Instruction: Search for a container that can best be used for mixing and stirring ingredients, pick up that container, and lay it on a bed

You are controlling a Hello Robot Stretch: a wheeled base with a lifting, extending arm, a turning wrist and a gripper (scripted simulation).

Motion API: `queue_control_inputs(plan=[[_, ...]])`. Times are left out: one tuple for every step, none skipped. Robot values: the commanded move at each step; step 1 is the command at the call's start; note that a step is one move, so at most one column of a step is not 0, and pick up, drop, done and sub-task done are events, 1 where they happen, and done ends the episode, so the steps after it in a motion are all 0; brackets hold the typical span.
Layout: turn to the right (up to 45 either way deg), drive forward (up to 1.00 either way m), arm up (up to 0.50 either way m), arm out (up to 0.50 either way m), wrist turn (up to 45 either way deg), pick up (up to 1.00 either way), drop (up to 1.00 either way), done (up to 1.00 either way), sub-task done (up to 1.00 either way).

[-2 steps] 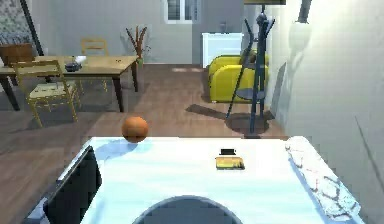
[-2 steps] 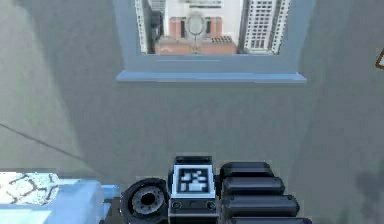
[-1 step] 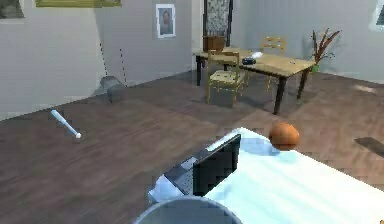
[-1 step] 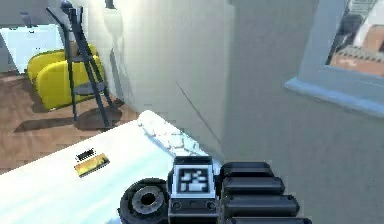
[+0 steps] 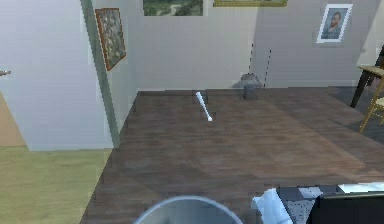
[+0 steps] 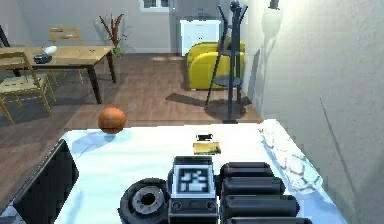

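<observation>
Though I cannot tell what my pincer (image 6: 148, 200) holds, laptop (image 6: 45, 185) at nine o'clock, ball (image 6: 112, 120) at eleven may foul bed (image 6: 150, 150) set-down.

bowl (image 5: 186, 211): grey, round, upright, forward view's bottom edge | bed (image 6: 110, 160): white cover

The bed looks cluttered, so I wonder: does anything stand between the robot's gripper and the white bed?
Nothing visible does. The gripper shows against bare sheet on the white bed. The orange ball and a small flat dark-and-yellow object lie farther out, a black laptop toward the arm side view's left, crumpled white cloth toward its right.
</observation>
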Motion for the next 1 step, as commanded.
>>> queue_control_inputs(plan=[[0.0,0.0,0.0,0.48,0.0,0.0,0.0,0.0,0.0]])
